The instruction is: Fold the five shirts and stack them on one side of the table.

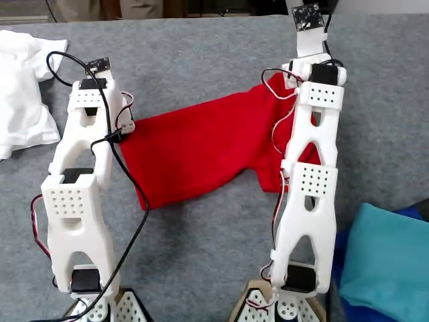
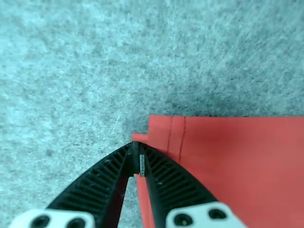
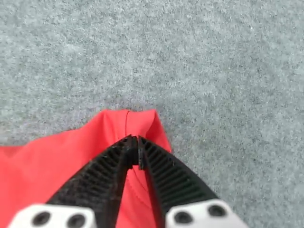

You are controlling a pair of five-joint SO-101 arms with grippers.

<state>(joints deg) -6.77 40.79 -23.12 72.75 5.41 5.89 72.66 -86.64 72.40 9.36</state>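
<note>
On grey felt, left fingers and right fingers pinch opposite ends of the red shirt.

My arms were white plastic, their long links forked and dotted with grids of small holes. Black servo blocks sat at the joints. A thick black cable ran along my left arm; thin red, white and black wires ran down my right arm. My fingers were black, ribbed inside, on white mounts with dark screws.
</note>
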